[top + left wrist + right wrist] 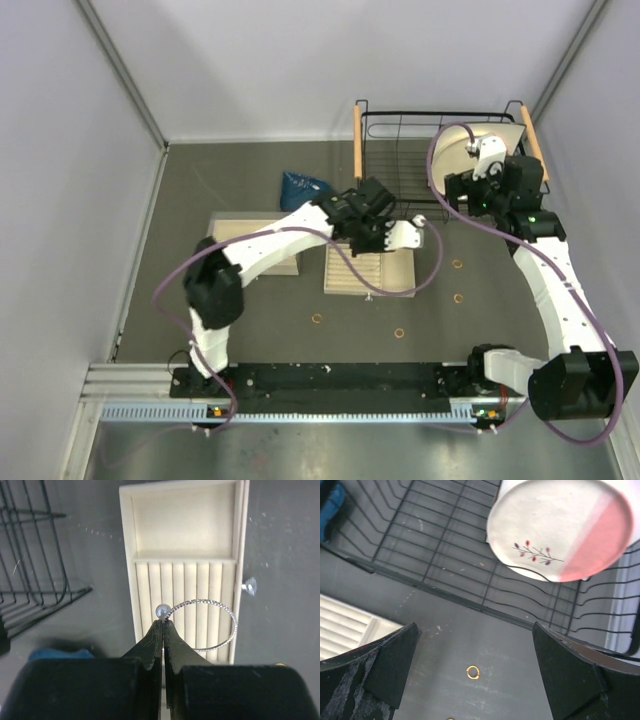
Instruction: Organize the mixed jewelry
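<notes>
My left gripper (164, 622) is shut on the rim of the thin silver hoop (234, 622) and holds it above the ribbed slots of the pale wooden tray (182, 525). A small pearl-like bead (162, 611) shows right at the fingertips. In the top view this gripper (410, 233) hangs over the tray's (345, 280) far end. My right gripper (474, 630) is open and empty, high above a tiny gold ring (473, 672) on the table. Several gold rings lie on the mat: two at right (457, 264) (459, 298), two nearer (398, 332) (317, 319).
A black wire rack (400, 150) stands at the back right with a white-and-pink plate (560, 527) in it. A blue pouch (305, 185) lies at the back centre. A second wooden box (255, 232) lies under the left arm. A small clear knob is fixed to the tray's side.
</notes>
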Robot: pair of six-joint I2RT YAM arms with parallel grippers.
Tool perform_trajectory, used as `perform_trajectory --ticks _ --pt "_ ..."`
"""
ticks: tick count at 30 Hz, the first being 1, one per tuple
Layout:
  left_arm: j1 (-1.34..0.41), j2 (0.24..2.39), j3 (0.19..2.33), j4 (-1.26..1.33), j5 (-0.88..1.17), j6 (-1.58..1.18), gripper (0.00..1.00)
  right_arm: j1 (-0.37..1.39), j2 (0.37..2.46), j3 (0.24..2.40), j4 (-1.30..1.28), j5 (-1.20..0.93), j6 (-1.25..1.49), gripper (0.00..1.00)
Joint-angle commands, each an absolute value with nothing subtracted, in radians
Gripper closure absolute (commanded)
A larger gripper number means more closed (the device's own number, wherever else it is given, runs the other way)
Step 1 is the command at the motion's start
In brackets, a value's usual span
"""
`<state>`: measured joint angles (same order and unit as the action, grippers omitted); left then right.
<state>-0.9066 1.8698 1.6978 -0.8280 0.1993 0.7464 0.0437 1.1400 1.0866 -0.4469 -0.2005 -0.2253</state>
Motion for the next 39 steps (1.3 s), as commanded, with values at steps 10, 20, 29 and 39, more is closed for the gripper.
perform_trajectory --ticks 10,20,29,39 --pt "-0.999 2.227 2.034 -0.793 0.109 0.729 1.00 -0.029 1.112 1.118 -0.393 -0.037 -0.170 0.01" --pt "-1.015 2.315 2.029 -0.739 0.094 0.730 1.00 -0.029 1.120 1.124 -0.406 -0.063 -0.175 0.01" --pt "-1.020 2.339 2.028 -0.713 0.049 0.741 0.99 -0.037 1.108 1.123 -0.471 -0.083 -0.210 0.01" --pt "-1.022 2.316 2.014 -0.695 0.023 0.745 0.63 -0.037 1.006 0.989 -0.500 -0.032 -0.293 0.01"
